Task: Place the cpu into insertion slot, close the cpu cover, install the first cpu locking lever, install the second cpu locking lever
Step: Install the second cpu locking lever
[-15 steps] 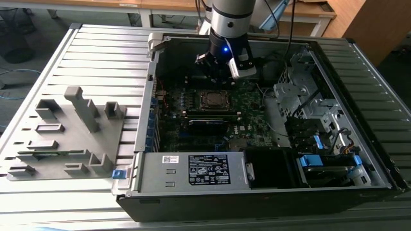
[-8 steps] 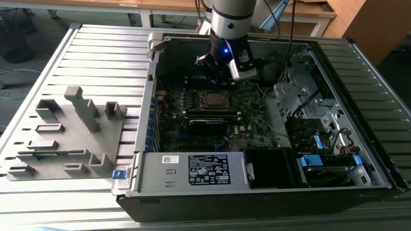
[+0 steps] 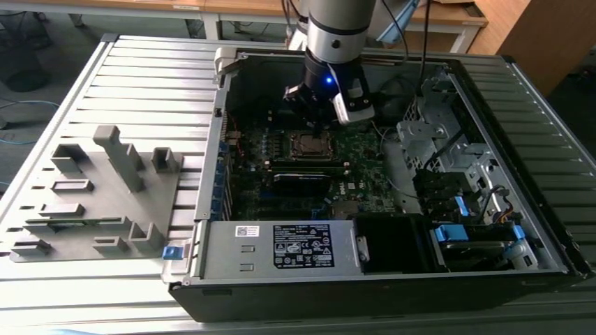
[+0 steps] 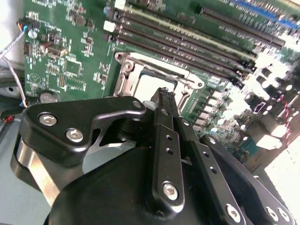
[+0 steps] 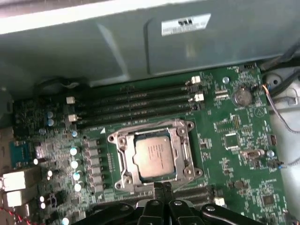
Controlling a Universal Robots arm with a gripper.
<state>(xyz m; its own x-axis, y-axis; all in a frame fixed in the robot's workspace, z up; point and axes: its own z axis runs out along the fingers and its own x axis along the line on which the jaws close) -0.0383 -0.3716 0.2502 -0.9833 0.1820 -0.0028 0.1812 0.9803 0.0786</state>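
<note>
The cpu (image 5: 152, 154), a silvery square chip, lies flat in the insertion slot (image 3: 310, 144) on the green board. The cpu cover (image 5: 123, 140), a thin metal frame, lies down around the chip, whose top shows through the cover's window. Thin metal levers run along the sides of the frame; I cannot tell whether they are latched. My gripper (image 5: 161, 186) is shut with nothing between its fingers, and its tips hang just over the socket's edge. In the second wrist view my gripper (image 4: 164, 95) stands in front of the bright chip (image 4: 150, 84). In the exterior view my gripper (image 3: 319, 129) hovers over the socket.
Long black memory slots (image 5: 136, 105) lie beside the socket, with the grey case wall (image 5: 140, 47) behind them. Cables (image 5: 281, 103) run at the board's edge. A power supply box (image 3: 279, 248), drive bays (image 3: 447, 153) and a grey fixture tray (image 3: 93, 188) surround the board.
</note>
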